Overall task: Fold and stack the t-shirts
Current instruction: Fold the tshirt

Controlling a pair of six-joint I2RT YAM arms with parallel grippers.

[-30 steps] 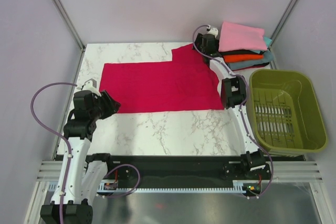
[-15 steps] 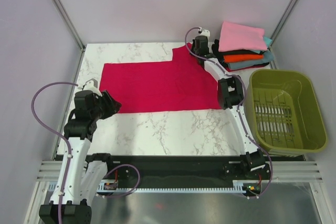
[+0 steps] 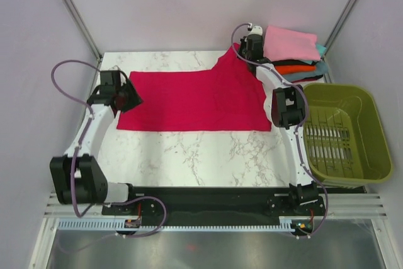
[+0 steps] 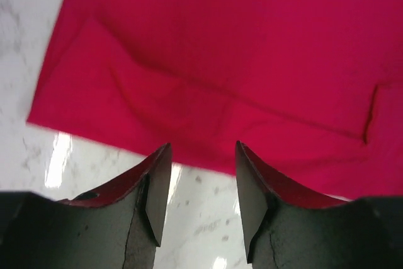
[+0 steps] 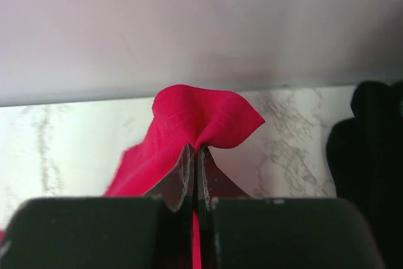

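- Top view: the crimson t-shirt (image 3: pixel 201 99) lies flat on the table with its long axis left-right. The left gripper (image 3: pixel 128 94) is at its left edge, the right gripper (image 3: pixel 244 50) at its far right corner, beside the folded stack (image 3: pixel 293 55).
- Left wrist: the jaws are apart and the shirt's hem lies just ahead of them.
- Right wrist: the jaws are pinched together on a lifted red corner. The rest of the shirt is hidden.

Both arms look alike: slim white links joined by chunky black motor housings. A thin purple cable (image 3: pixel 69 63) loops free of the left arm (image 3: pixel 93 129). The right arm (image 3: pixel 291 146) carries its own purple cable (image 3: pixel 234 33), with a small white cap (image 3: pixel 255 28) near the wrist. The left gripper (image 4: pixel 198 181) has matte black, wedge-shaped fingers. The right gripper (image 5: pixel 196 174) has the same black body, its finger edges scuffed pale grey. Both bases are black blocks on a black rail (image 3: pixel 208 194).
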